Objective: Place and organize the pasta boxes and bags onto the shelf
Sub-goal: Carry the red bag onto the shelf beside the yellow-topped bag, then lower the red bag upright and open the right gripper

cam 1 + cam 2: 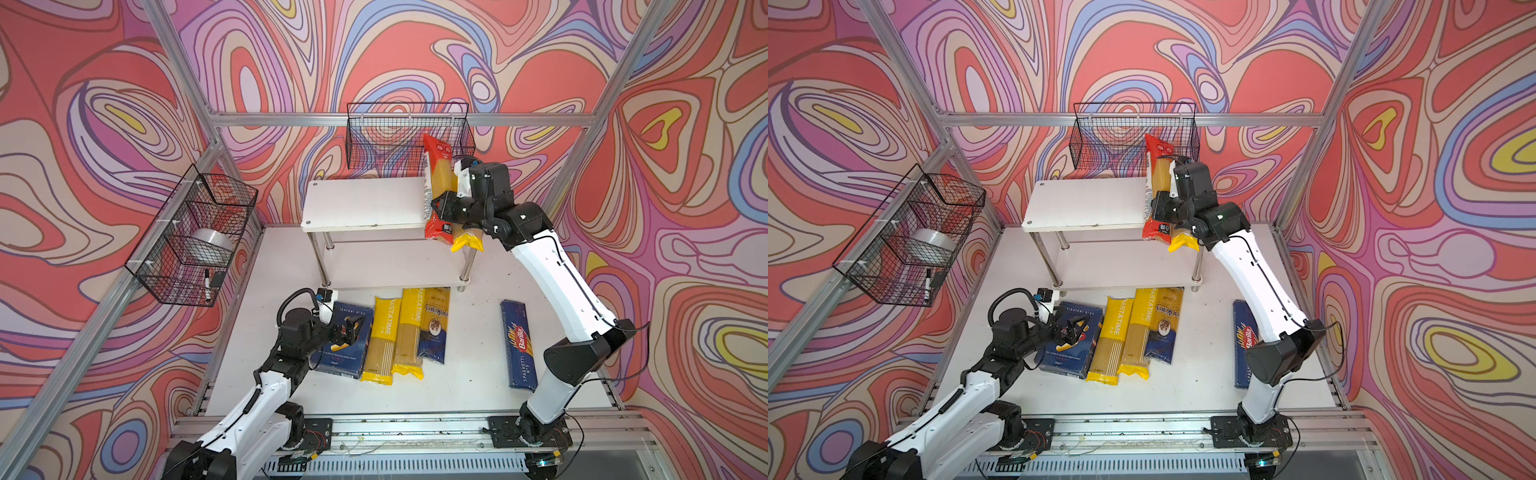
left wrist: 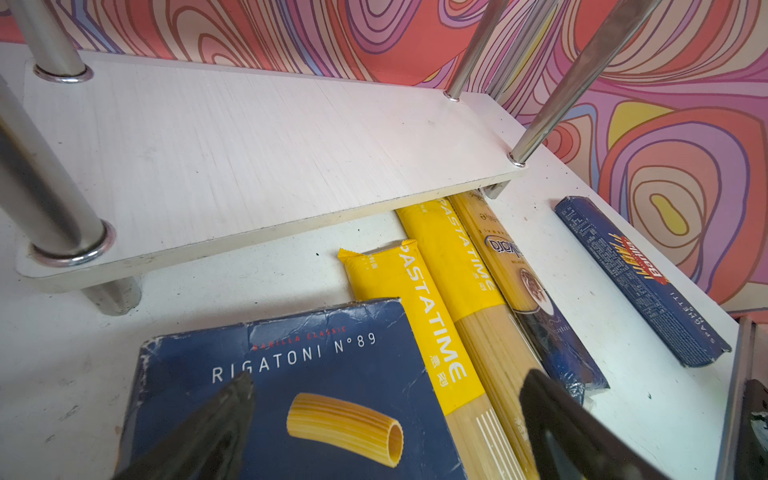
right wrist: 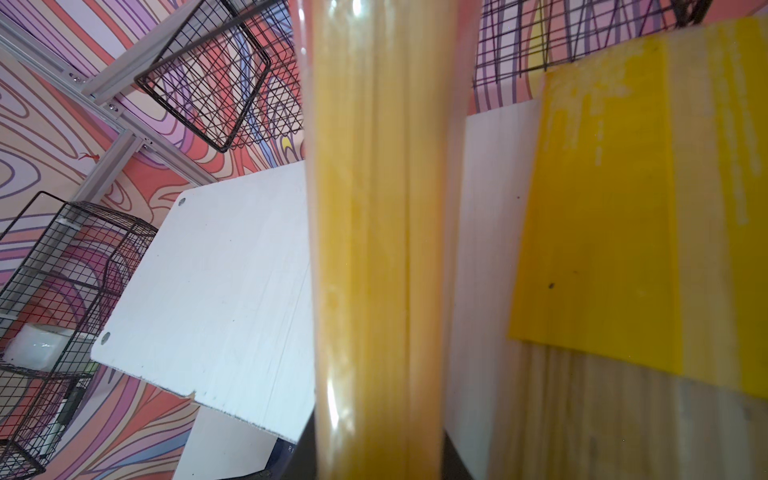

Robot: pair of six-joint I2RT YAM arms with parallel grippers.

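Wire basket [image 1: 183, 266] held a roll [image 1: 210, 245], probably tape. Right hand [image 1: 439, 209] gripped the red pack [image 1: 435, 174] at the shelf's [image 1: 361, 203] right edge; left hand [image 1: 350, 329] open above the rigatoni box [image 1: 336, 357].

Robot lab cell — aluminium frame [image 1: 291, 119], swirl-printed backdrop walls [image 1: 685, 208]

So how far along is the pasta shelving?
Done: one yellow pack lies on the shelf's top board, one end past the front edge. In hand: right jaws shut on the red pack over that board; left jaws open above the rigatoni box, not gripping. Left, all on the table: rigatoni box, two more yellow packs, ankara pack, Spaghetti box.
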